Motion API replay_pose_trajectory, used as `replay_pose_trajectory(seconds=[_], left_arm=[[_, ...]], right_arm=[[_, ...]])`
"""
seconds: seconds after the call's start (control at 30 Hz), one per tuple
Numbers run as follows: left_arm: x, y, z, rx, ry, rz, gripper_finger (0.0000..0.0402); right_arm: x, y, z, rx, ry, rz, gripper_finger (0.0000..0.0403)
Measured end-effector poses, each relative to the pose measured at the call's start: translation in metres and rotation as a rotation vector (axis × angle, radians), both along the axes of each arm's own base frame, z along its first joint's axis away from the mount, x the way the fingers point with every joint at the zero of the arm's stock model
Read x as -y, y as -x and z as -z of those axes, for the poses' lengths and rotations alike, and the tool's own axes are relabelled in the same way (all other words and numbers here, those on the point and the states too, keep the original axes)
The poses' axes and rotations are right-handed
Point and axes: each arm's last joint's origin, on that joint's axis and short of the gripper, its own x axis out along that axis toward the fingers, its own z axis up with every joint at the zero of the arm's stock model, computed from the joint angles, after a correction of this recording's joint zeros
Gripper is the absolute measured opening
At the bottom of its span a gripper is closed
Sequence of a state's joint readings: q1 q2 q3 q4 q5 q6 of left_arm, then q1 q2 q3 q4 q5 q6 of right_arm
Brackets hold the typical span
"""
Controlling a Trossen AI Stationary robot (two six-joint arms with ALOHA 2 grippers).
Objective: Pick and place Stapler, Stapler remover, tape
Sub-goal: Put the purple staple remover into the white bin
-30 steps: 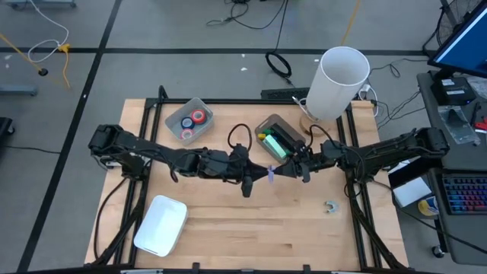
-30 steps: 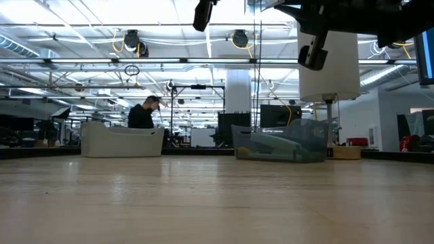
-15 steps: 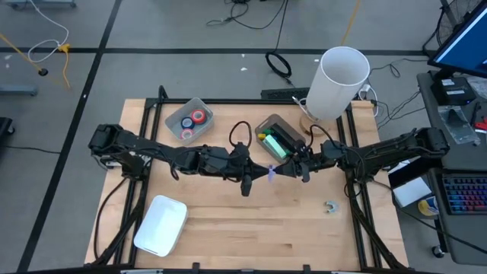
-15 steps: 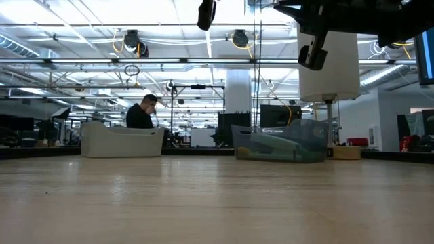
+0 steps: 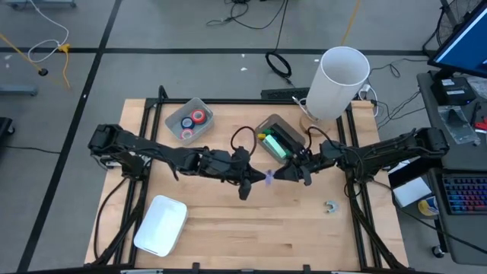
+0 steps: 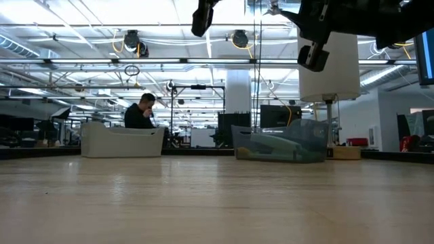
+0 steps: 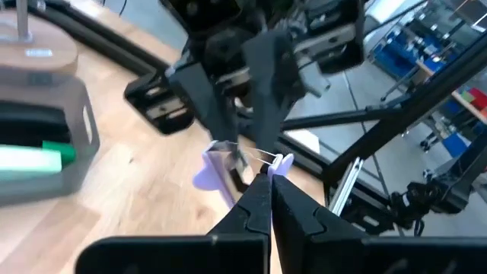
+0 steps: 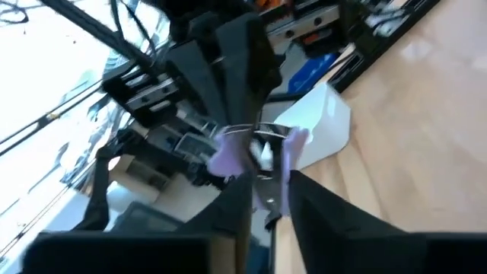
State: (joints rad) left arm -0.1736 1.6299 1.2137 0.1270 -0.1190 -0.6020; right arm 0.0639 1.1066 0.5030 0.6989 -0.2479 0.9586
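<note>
Both arms met mid-table, tip to tip.
The left gripper reached in from the left with its fingers pressed together; the right gripper faced it, fingers slightly parted.

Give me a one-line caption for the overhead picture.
Two robot arms meet mid-table, the left gripper and right gripper passing a small purple staple remover.

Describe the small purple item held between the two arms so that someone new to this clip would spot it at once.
Start at the wooden table and find where the two dark arms meet at its middle, just below the clear bin holding the green and black stapler. The small purple staple remover with metal jaws sits up in the air between the left end effector and the right end effector, the only purple thing there.
</note>
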Motion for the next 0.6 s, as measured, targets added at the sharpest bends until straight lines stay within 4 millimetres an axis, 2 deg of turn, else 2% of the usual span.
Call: replay_pose_trajectory(seconds=[0.3, 0.47, 0.6], left_arm=[[-0.006, 0.013, 0.006, -0.161, -0.011, -0.047, 0.0000], [-0.006, 0.027, -0.004, -0.197, 0.008, -0.059, 0.0000], [0.002, 0.046, -0.014, -0.256, 0.064, -0.059, 0.0000]], right_arm=[[-0.005, 0.002, 0.001, -0.041, -0.066, -0.191, 0.0151], [-0.006, 0.003, 0.001, -0.049, -0.068, -0.206, 0.0162], [-0.006, 0.003, 0.002, -0.053, -0.062, -0.207, 0.0159]])
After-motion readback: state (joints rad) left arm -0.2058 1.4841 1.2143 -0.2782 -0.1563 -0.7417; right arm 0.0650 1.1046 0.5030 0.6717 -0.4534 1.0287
